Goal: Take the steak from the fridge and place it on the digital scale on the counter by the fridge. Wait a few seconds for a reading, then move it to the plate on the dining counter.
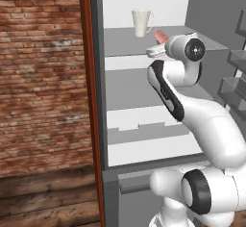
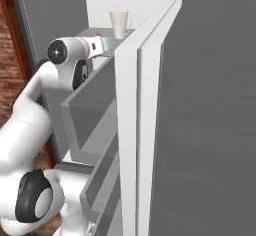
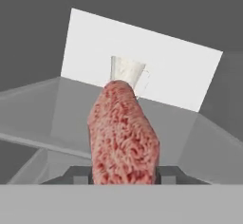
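Steak pinched between the dark fingertips of the gripper, raised clear of the top fridge shelf just in front of the white jug, tilted up, evidently for withdrawal toward the scale.

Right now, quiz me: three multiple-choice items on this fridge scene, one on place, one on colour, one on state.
1. Where does the jug stand?
A. top shelf of the fridge
B. bottom shelf
C. door bin

2. What colour is the steak?
A. brown
B. pinkish-red
C. white

3. How is the hand?
A. open and bare
B. shut on the jug
C. shut on the steak

Answers:
1. A: it sits at the back of the highest shelf.
2. B: the hand view shows a pinkish-red slab.
3. C: the steak rises from between the two fingertips.
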